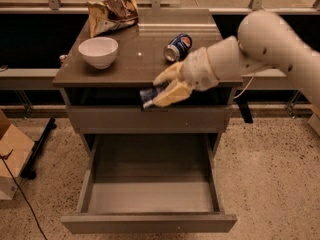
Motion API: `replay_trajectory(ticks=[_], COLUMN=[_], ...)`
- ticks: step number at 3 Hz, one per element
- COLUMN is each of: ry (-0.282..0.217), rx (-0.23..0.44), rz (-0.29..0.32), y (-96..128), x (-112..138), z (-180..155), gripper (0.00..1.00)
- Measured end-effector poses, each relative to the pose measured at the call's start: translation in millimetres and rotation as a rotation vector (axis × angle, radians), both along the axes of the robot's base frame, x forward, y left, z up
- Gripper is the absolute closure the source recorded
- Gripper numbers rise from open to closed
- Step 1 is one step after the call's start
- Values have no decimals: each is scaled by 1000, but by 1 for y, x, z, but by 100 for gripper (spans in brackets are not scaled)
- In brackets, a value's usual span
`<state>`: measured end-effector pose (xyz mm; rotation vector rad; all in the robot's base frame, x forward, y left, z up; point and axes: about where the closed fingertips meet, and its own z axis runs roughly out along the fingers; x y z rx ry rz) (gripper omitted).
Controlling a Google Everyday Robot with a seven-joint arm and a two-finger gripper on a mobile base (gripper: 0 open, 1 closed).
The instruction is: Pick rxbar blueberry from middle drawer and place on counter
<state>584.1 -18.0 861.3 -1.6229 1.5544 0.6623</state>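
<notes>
My gripper (159, 89) hangs in front of the counter's front edge, above the open middle drawer (150, 196). Its cream fingers (170, 95) are shut on the rxbar blueberry (148, 95), a dark blue bar of which only the left end shows between them. The drawer is pulled out towards the camera and its grey floor is bare. The counter (135, 64) is the glossy grey-brown top of the cabinet. My white arm (260, 39) reaches in from the upper right.
On the counter stand a white bowl (98, 51) at the left, a crumpled brown chip bag (112, 11) at the back and a blue soda can (178, 46) lying on its side. A cardboard box (10, 154) sits on the floor at the left.
</notes>
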Motion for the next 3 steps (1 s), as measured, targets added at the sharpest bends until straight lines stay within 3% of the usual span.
replay_trajectory(ticks=[1, 2, 3], ry=[-81, -92, -52], rx=[-3, 4, 66], rz=[-18, -22, -61], y=[0, 0, 1], x=[16, 18, 29], z=[54, 60, 48], gripper=[100, 100, 100])
